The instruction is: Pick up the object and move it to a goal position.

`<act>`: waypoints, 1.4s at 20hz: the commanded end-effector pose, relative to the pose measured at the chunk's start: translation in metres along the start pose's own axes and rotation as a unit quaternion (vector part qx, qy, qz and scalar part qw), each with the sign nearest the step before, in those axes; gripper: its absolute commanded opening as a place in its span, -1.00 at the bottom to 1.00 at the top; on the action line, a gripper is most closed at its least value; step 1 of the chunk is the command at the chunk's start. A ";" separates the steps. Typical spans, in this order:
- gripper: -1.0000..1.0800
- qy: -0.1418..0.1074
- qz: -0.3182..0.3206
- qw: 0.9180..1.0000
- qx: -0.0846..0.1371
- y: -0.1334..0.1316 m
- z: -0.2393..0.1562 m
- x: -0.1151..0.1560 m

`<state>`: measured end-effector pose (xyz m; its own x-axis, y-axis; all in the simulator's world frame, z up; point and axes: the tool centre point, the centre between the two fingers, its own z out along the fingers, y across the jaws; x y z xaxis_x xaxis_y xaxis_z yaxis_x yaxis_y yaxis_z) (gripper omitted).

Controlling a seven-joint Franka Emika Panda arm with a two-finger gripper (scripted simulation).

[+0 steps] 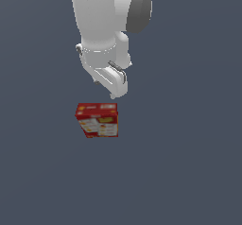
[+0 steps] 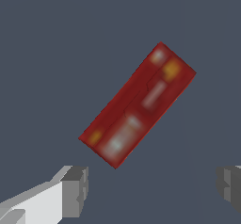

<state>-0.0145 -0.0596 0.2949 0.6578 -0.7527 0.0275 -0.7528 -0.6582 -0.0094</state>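
Red carton [image 1: 97,120] stands untouched below the spread, empty gripper [image 2: 150,190]; skewed to the fingers [image 2: 75,190], it could get knocked over on descent.

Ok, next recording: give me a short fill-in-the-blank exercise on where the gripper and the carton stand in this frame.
1. The main colour of the carton is ____.
2. The gripper has its fingers spread wide, so it is ____.
3. The carton is not held; it lies ____ from both fingers.
4. In the wrist view, the carton's long side runs ____ to the line between the fingers.

Missing words: red; open; apart; diagonally
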 end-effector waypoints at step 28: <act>0.92 -0.011 0.334 0.942 -0.009 0.003 0.053 0.043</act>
<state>0.0119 -0.0943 0.2440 0.0505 -0.9987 0.0002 -0.9987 -0.0505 -0.0005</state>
